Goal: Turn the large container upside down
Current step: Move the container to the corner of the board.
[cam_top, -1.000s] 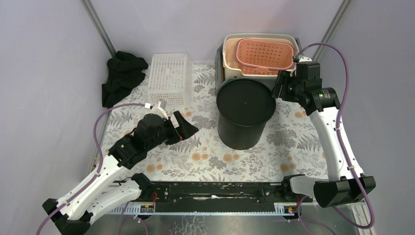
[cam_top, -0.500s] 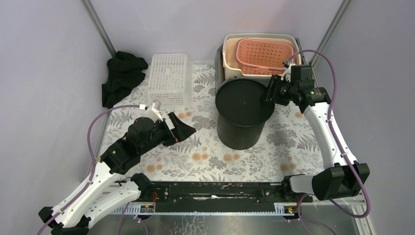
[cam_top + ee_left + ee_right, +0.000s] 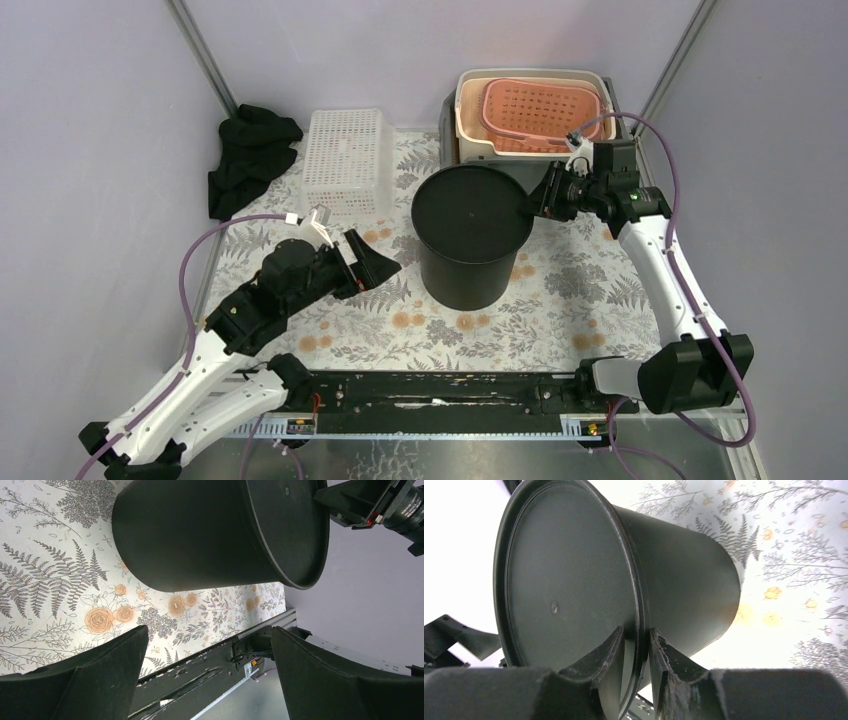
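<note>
The large black container point(image 3: 470, 235) stands on the flowered mat in the middle of the table, wide rimmed end up. It also shows in the left wrist view point(image 3: 200, 535) and the right wrist view point(image 3: 574, 580). My right gripper point(image 3: 535, 200) is shut on the container's right rim, with one finger inside the rim and one outside point(image 3: 639, 645). My left gripper point(image 3: 375, 262) is open and empty, high over the mat to the left of the container and apart from it point(image 3: 209, 635).
A white perforated basket point(image 3: 347, 160) lies upside down at the back left, with a black cloth point(image 3: 250, 155) beside it. A beige tub holding a pink basket point(image 3: 540, 110) stands right behind the container. The black rail point(image 3: 430, 390) runs along the near edge.
The right gripper reached the container's rim, closed on it, and drew the container a little to the left. The left arm pulled back slightly and then stayed still.
</note>
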Robot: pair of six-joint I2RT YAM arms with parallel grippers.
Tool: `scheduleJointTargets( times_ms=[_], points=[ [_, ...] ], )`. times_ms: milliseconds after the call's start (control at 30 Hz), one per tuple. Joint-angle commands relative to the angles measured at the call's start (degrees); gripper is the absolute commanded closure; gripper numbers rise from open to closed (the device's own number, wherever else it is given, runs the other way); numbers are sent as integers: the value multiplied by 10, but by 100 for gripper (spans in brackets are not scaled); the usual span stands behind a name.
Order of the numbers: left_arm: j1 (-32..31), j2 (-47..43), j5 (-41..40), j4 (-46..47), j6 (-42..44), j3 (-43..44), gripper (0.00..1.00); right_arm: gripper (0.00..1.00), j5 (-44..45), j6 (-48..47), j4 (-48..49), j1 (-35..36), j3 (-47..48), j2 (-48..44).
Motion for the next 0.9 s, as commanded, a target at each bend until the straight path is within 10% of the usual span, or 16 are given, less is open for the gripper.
scheduleJointTargets(
  times_ms=[0,867],
  points=[
    [-1,0,8,4,6,15,0,69,-67,21,7,11,-26,-28],
    [-1,-2,3,-54,8,152,0,77,38,176,167,250,-59,2]
  ],
)
